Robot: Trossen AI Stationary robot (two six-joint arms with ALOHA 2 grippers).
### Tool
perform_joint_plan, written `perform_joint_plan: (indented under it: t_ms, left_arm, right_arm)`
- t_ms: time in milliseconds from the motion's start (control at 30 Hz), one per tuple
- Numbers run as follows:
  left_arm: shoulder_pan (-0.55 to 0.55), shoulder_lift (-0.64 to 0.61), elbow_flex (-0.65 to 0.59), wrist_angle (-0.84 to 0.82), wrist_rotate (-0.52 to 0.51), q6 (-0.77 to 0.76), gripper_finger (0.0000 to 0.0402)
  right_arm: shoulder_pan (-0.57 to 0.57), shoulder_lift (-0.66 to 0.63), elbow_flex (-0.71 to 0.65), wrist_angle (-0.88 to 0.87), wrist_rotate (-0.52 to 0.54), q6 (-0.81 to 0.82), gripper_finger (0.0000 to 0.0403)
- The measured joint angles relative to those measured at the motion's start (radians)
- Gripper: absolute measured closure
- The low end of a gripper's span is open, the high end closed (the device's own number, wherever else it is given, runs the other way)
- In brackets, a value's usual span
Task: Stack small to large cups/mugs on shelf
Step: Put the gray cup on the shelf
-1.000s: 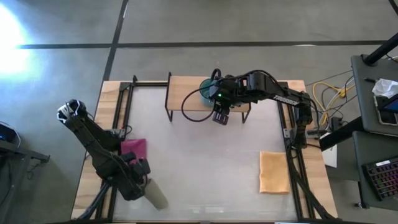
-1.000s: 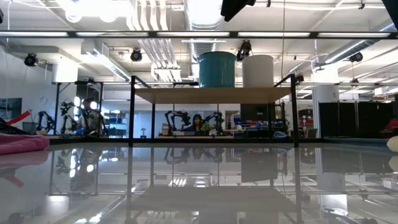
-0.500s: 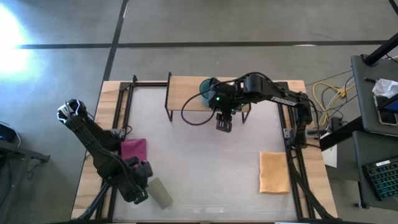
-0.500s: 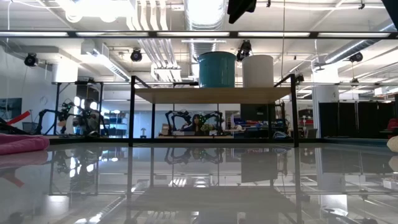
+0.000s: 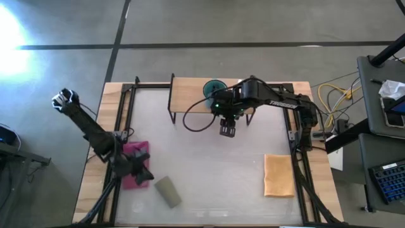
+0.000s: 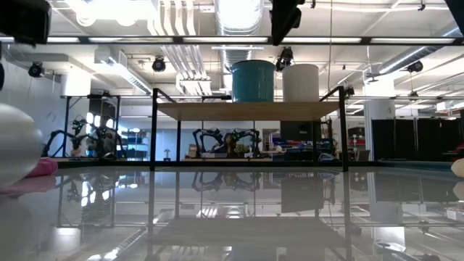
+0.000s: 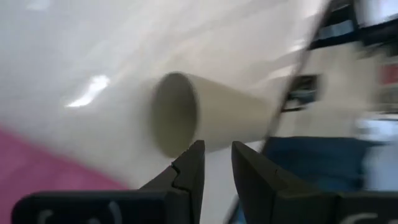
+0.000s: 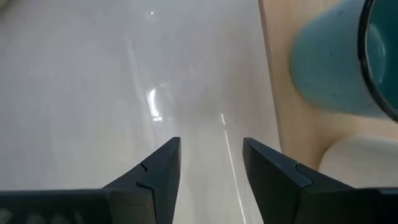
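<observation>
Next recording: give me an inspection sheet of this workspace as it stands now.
Surface: glossy white table, wooden edges.
Job's things: teal mug and white mug upright on the light-wood shelf; olive-brown tumbler lying on its side on the table.
Clutter: pink cloth, orange cloth.
Grippers: left gripper narrowly open, beside the tumbler, empty; right gripper open, empty, in front of the shelf.
Cables: black cable by the shelf; yellow and white cables off the table's right side.
Surroundings: keyboard on a side desk.

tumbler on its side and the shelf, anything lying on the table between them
Nothing: in the high view the stretch of white tabletop from the olive tumbler up to the shelf is bare. The pink cloth lies off to one side of it.
</observation>
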Motion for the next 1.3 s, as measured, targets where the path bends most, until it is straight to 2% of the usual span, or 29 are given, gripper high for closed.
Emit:
perform_joint_plan:
  t_ms: [67,167,267,400,533,933,1300]
  left_arm:
    - [0.025,-0.066,-0.083,0.118,0.001,0.001,0.0336]
    - [0.048,-0.123,-0.167,0.167,0.001,0.002,0.0336]
    - [0.070,-0.145,-0.214,0.194,0.003,0.007,0.0336]
    - [0.100,-0.138,-0.277,0.322,0.007,0.051,0.0336]
    - [0.144,-0.083,-0.341,0.522,0.009,0.088,0.0336]
    - [0.205,0.149,-0.363,0.852,0.116,0.163,0.0336]
    - [0.205,0.321,-0.340,0.992,0.161,0.162,0.0336]
  right_arm:
    - [0.000,-0.006,-0.017,0.000,0.000,0.010,0.0236]
    - [0.000,-0.016,-0.037,0.000,-0.003,0.035,0.0236]
    - [0.000,-0.028,-0.052,0.002,-0.003,0.056,0.0236]
    - [-0.005,-0.045,-0.065,0.005,0.000,0.072,0.0236]
    - [-0.015,-0.045,-0.066,0.008,0.001,0.078,0.0236]
    - [-0.046,-0.045,-0.067,0.010,0.000,0.077,0.0236]
    - [-0.070,-0.045,-0.067,0.011,0.001,0.047,0.0236]
